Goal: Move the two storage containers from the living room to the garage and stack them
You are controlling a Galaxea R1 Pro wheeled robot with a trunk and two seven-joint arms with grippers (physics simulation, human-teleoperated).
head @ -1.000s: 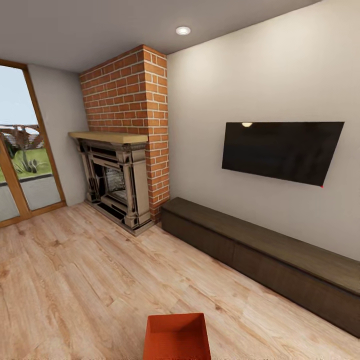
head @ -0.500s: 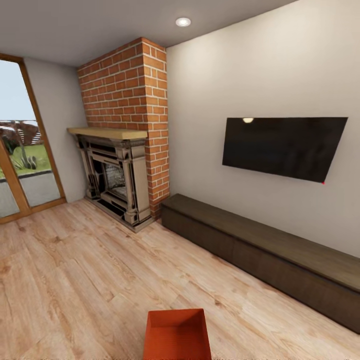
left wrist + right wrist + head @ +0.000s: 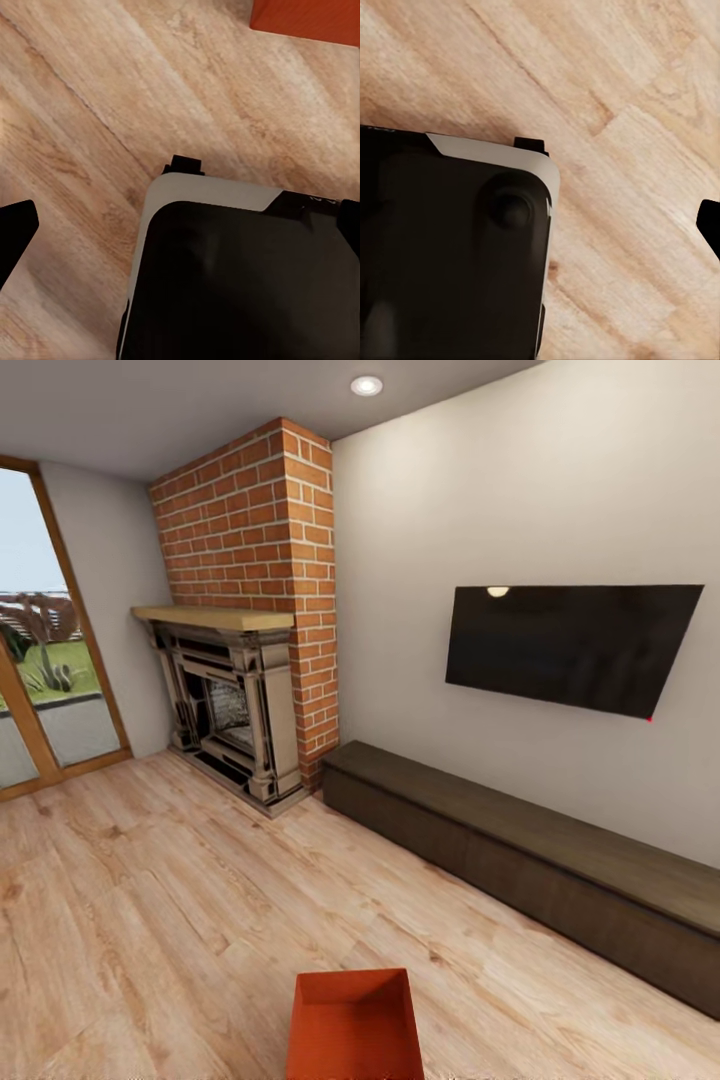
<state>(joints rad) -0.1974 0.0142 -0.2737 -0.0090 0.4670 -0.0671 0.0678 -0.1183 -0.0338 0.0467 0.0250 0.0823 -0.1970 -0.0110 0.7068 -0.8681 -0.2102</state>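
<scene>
One orange-red storage container sits open-topped on the light wood planks of the living room, at the bottom middle of the head view, cut off by the frame edge. Its corner also appears in the left wrist view, beyond my base. My left gripper hangs open over my own black and white base, its black fingertips far apart and nothing between them. My right gripper is open too, one fingertip over bare planks, nothing held.
A red brick fireplace stands ahead left. A long dark low bench runs along the white wall under a black TV. A glass door is at far left. Wood floor lies between me and them.
The whole head picture has shifted upward a little, so the camera has moved. The container stays at the bottom middle, with slightly more of it in frame.
</scene>
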